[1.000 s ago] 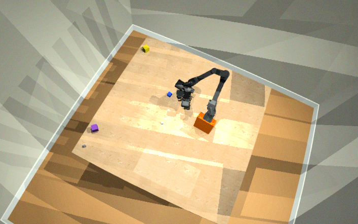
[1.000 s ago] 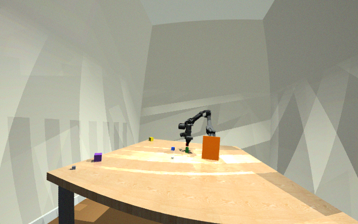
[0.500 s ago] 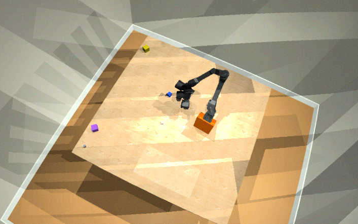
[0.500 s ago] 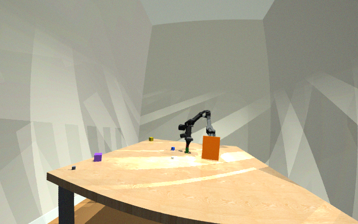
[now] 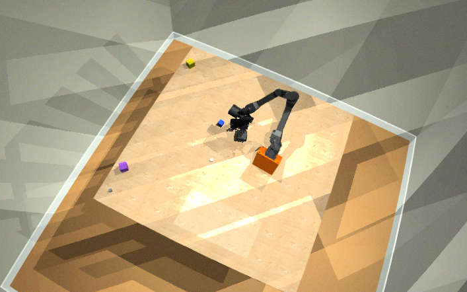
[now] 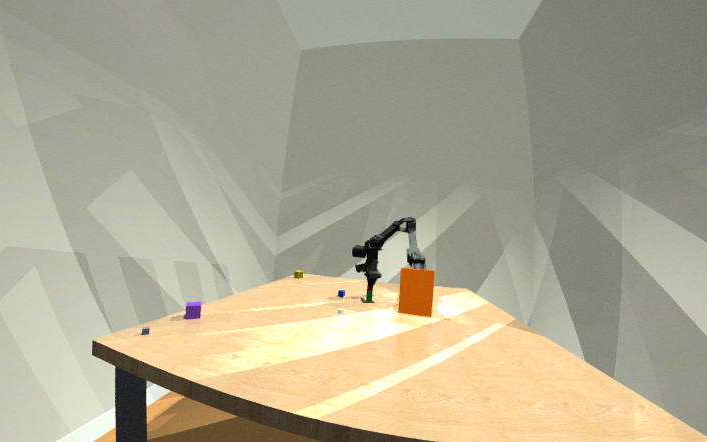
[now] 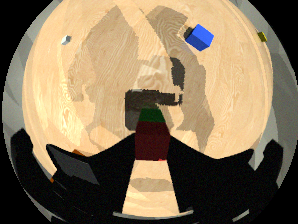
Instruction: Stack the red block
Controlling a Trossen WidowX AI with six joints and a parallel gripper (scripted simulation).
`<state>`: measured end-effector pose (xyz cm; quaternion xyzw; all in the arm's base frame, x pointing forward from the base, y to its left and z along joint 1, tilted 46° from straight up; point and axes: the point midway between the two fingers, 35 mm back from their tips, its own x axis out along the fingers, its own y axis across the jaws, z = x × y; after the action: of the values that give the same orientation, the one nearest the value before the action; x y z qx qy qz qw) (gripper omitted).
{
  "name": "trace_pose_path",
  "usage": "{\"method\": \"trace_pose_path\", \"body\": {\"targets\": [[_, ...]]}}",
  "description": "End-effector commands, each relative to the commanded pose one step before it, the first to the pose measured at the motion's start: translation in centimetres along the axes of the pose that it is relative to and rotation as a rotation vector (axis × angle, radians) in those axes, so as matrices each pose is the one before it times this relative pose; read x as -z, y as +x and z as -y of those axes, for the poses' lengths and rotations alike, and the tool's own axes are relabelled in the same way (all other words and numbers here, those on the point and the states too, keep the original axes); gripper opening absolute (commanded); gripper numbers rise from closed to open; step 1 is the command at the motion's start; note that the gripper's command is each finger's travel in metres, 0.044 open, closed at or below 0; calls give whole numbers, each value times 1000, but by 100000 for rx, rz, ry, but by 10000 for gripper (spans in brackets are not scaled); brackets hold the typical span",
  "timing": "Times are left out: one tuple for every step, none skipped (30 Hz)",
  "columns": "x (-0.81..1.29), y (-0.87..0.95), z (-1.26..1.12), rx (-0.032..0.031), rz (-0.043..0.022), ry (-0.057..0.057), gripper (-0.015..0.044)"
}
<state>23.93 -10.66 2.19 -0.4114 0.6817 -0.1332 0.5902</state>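
Note:
My gripper (image 6: 369,286) (image 7: 151,137) is shut on the red block (image 6: 368,288) (image 7: 152,140), pointing down directly over the green tower (image 6: 368,297) (image 7: 151,115). The tower stands upright on the table. In the exterior view no gap shows between the red block and the tower top; whether the tower bears the block's weight cannot be told. In the wrist view the red block is dark in shadow between the fingers, and a strip of green shows just beyond it. In the top view the arm hides the block and the tower.
A blue block (image 5: 220,123) (image 6: 341,293) (image 7: 200,37) lies near the tower. A small white cube (image 5: 211,160) (image 6: 340,310) (image 7: 66,40) lies nearby. The orange box (image 5: 266,162) (image 6: 416,292) is at the arm's base. Yellow (image 5: 190,63), purple (image 5: 123,166) and small grey (image 5: 109,189) blocks are farther away.

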Motion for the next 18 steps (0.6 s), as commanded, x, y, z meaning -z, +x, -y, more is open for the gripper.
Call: {"method": "trace_pose_path", "body": {"targets": [[10,-30,21,249,-149,-371,0],[-17,-126,-1,-21,11,1,0],[-23,-188,-1,-28,14,2,0],[66,305,-45,-287,-88,-100,26],[0,0,0,0,0,0,53],[0,0,0,0,0,0,79],[0,0,0,0,0,0,105],[0,0,0,0,0,0,131],[0,0,0,0,0,0,157],[0,0,0,0,0,0,184],[0,0,0,0,0,0,210],[0,0,0,0,0,0,236],[0,0,0,0,0,0,263],[0,0,0,0,0,0,289],[0,0,0,0,0,0,315],[0,0,0,0,0,0,341],[0,0,0,0,0,0,368],[0,0,0,0,0,0,394]]}}
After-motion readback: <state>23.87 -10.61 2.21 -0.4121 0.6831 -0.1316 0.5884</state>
